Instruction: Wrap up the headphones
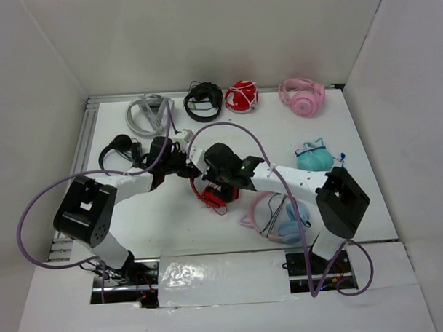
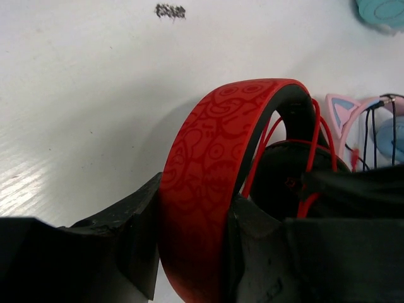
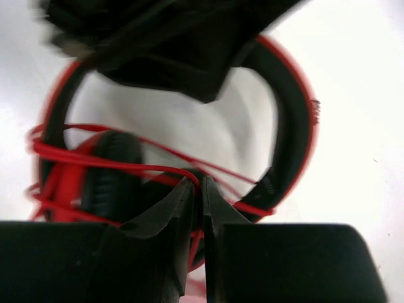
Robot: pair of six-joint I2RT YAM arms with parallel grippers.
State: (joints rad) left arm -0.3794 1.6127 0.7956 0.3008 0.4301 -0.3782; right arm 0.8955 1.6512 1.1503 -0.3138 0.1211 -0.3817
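Observation:
The red headphones (image 1: 211,195) stand on edge at the table's middle, between both grippers. My left gripper (image 2: 192,211) is shut on the patterned red headband (image 2: 211,164), one finger on each flat side. In the right wrist view the headband (image 3: 291,132) forms a ring with black padding inside, and the thin red cable (image 3: 95,158) crosses it in several strands over the black ear pads (image 3: 113,177). My right gripper (image 3: 197,183) has its jaws a narrow slit apart. One strand bends over the left fingertip and runs down through that slit.
Along the back edge lie grey headphones (image 1: 148,114), black headphones (image 1: 203,101), a red bundle with white cord (image 1: 241,97) and pink headphones (image 1: 301,96). A teal pair (image 1: 314,158) sits right, a pink cat-ear pair (image 1: 270,215) near right, a black pair (image 1: 119,149) left.

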